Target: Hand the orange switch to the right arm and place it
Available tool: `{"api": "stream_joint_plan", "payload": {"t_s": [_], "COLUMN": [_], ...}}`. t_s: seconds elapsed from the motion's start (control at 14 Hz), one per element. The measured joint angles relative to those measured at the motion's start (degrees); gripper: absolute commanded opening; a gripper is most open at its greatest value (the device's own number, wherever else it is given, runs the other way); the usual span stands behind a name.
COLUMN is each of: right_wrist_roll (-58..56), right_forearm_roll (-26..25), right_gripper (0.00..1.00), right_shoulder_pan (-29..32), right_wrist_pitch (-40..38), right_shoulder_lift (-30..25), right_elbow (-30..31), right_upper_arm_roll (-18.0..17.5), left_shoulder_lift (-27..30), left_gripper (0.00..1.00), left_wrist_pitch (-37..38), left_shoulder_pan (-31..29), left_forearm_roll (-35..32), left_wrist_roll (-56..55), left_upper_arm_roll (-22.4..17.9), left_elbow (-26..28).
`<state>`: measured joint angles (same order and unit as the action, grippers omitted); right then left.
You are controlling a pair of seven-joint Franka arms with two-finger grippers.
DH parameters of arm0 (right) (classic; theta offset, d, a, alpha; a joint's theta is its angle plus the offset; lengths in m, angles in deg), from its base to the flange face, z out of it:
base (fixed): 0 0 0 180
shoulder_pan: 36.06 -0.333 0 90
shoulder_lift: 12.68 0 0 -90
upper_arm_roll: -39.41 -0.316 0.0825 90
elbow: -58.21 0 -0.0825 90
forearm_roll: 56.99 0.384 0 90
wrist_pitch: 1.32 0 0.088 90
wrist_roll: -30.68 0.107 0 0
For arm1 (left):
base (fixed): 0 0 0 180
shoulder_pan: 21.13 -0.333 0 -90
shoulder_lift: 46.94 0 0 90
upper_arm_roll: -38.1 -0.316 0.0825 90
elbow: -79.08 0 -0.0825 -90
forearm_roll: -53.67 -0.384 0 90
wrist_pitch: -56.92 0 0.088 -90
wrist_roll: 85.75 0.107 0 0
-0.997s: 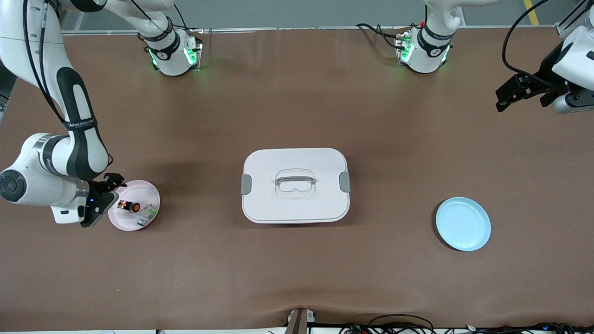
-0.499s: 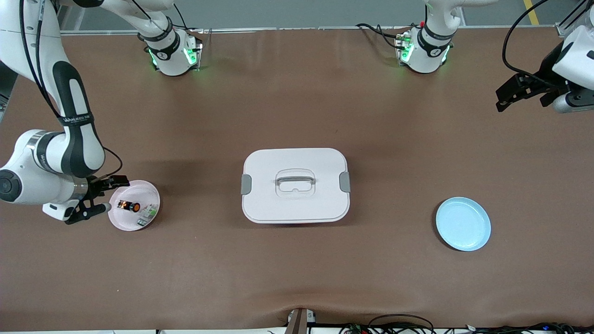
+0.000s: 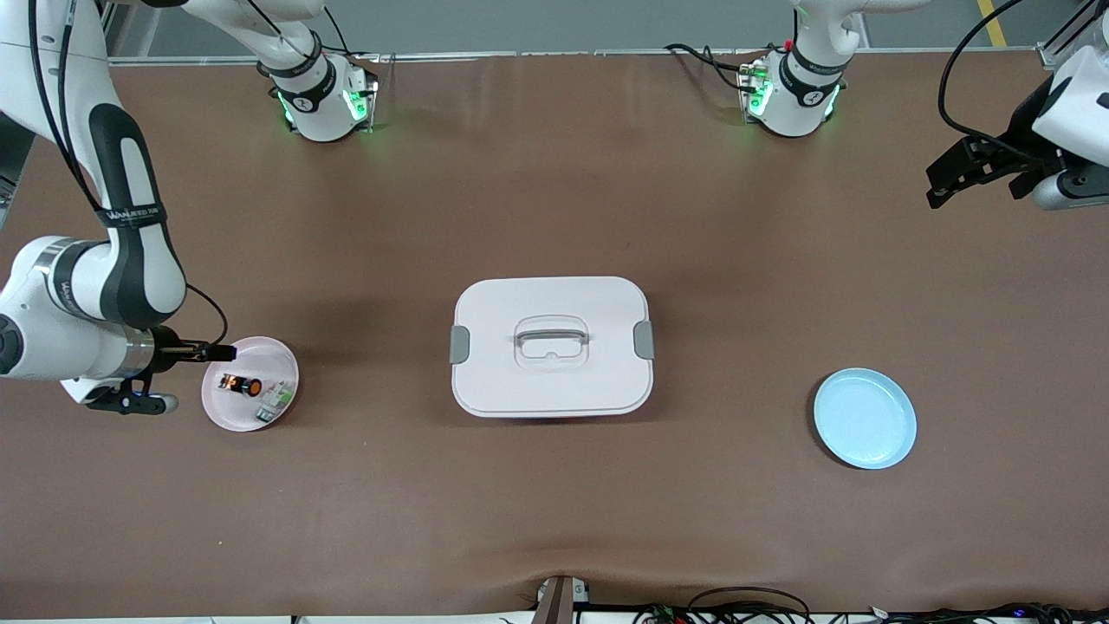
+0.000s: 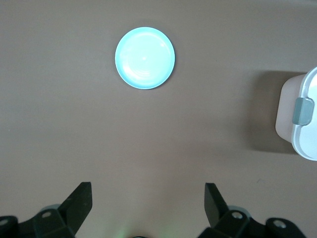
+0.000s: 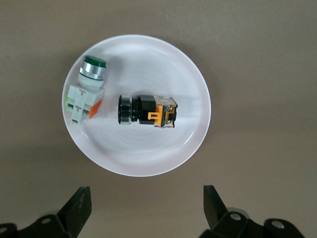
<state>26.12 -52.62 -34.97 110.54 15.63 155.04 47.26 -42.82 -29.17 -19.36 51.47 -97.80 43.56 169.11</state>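
Observation:
The orange switch [image 3: 241, 384] lies on its side on a pink plate [image 3: 270, 357] toward the right arm's end of the table. In the right wrist view the switch [image 5: 147, 110] shows a black body and an orange-marked square end, lying on the plate [image 5: 148, 153]. My right gripper [image 3: 204, 353] hovers just off the plate's rim; its own view shows it open and empty [image 5: 146, 203]. My left gripper [image 3: 940, 182] waits high at the left arm's end, open and empty [image 4: 147, 203].
A small white-and-green part [image 3: 275, 400] [image 5: 88, 89] lies on the pink plate beside the switch. A white lidded box [image 3: 552, 345] [image 4: 302, 119] stands mid-table. A light blue plate [image 3: 865, 419] [image 4: 144, 58] sits toward the left arm's end.
My right gripper has risen a little by the pink plate's rim and turned. The switch stays on the plate. The left arm has not moved.

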Motion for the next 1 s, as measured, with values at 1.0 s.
{"api": "stream_joint_plan", "payload": {"t_s": [1.0], "right_wrist_roll": [0.80], "right_forearm_roll": [-0.02], "right_gripper": [1.00], "right_shoulder_pan": [-1.15], "right_wrist_pitch": [-13.11], "right_shoulder_lift": [-18.24], "right_elbow": [-0.88], "right_upper_arm_roll": [-0.17], "left_shoulder_lift": [0.30], "left_gripper": [1.00], "left_wrist_pitch": [0.68], "left_shoulder_pan": [-0.06], "left_forearm_roll": [0.00], "left_wrist_roll": [0.00], "left_upper_arm_roll": [0.01], "left_elbow": [-0.10]}}
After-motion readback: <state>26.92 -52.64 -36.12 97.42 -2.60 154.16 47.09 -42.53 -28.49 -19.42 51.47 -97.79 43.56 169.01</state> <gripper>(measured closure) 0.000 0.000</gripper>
